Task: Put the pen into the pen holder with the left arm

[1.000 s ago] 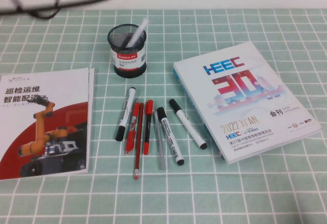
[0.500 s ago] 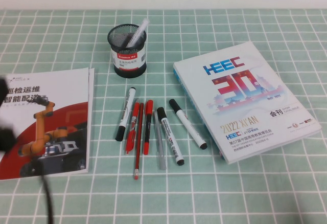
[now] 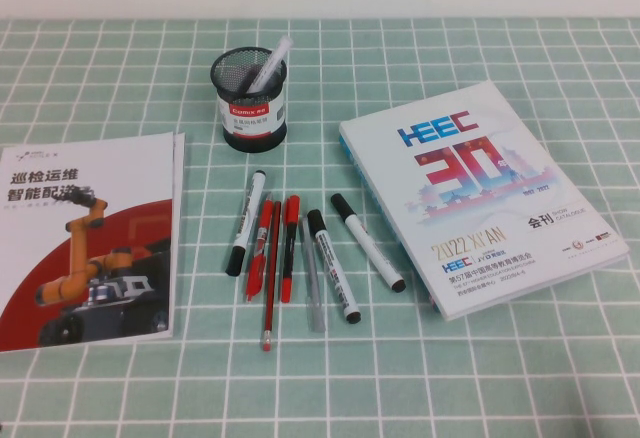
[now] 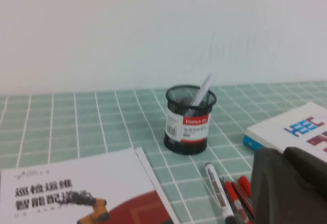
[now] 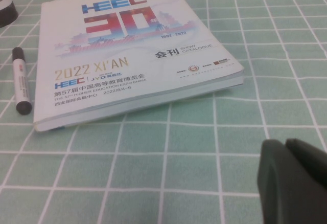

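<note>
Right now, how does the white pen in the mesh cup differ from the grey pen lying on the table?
The white pen stands tilted inside the pen holder, leaning on its rim; the grey pen lies flat on the table. The white pen stands alone; the grey pen lies among markers and red pens. Both are slim, and no gripper touches either.

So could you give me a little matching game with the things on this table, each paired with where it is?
Things:
1. pen
2. pen holder
3. robot brochure
4. catalogue

Places:
A. flat at the table's left side
B. leaning inside the mesh cup
C. flat at the table's right side
D. upright behind the row of markers

Pairs: 1-B, 2-D, 3-A, 4-C
</note>
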